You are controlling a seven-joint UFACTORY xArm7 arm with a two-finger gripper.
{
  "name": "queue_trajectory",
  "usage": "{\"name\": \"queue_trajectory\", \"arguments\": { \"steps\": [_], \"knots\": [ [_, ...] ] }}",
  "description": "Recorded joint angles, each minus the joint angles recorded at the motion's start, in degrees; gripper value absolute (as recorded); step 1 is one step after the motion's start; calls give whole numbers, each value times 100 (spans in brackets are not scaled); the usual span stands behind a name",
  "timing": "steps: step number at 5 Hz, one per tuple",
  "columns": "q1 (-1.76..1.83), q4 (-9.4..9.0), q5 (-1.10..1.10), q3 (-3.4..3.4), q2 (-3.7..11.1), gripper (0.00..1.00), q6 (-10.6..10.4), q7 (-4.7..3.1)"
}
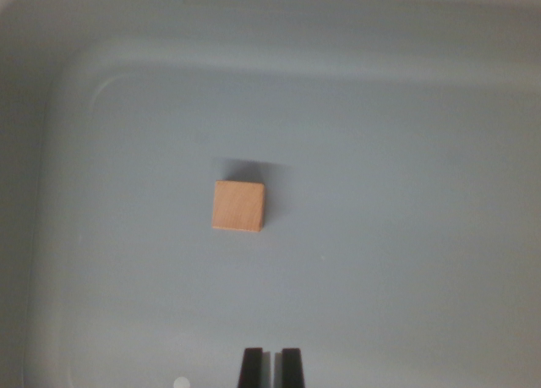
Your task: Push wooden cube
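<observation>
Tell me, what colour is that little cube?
Light tan wood, plain; the cube shows in the wrist view.

Wooden cube (238,206) on bin (423,109) floor, end effector (271,367) below, apart

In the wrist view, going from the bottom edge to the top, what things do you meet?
Black gripper fingertips, close together with a thin gap -> bare grey tray floor -> small light-brown wooden cube -> its shadow -> curved far tray wall.
</observation>
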Motion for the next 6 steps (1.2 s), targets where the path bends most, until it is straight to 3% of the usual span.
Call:
{"name": "queue_trajectory", "arguments": {
  "steps": [2, 4, 6],
  "knots": [
    [0, 0, 0, 0, 0, 0, 0, 0],
    [16, -155, -14, 9, 46, 0, -191, 43],
    [16, -155, -14, 9, 46, 0, -191, 43]
  ]
}}
